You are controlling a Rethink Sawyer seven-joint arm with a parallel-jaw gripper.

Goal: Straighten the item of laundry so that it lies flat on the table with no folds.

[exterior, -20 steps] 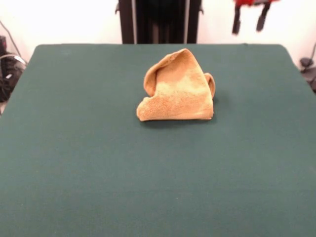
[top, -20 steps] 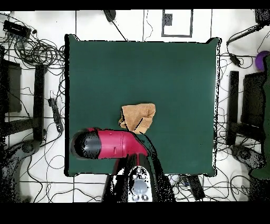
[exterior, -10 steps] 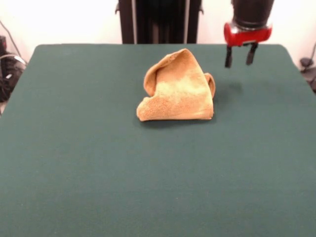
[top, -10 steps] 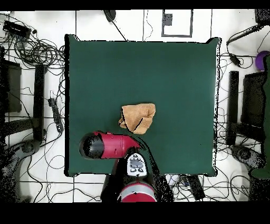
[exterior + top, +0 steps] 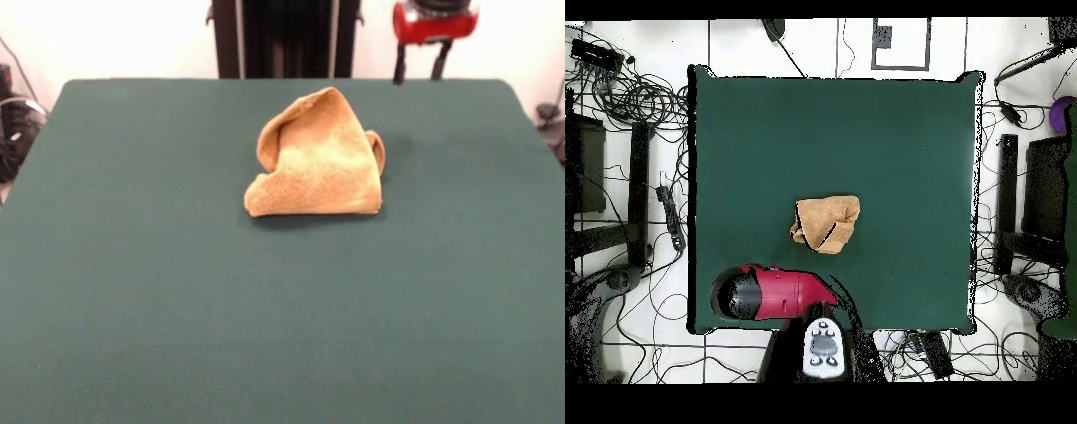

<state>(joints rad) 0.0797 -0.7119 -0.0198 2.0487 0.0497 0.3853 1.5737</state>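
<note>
Towel (image 5: 316, 157) sits crumpled near the desk (image 5: 132, 291) middle. My claw (image 5: 418, 72) hangs open and empty near the far edge; I should grip one loose corner, then pull outward.

Golden-orange towel (image 5: 316, 159) on dark green table (image 5: 177, 291).
</note>
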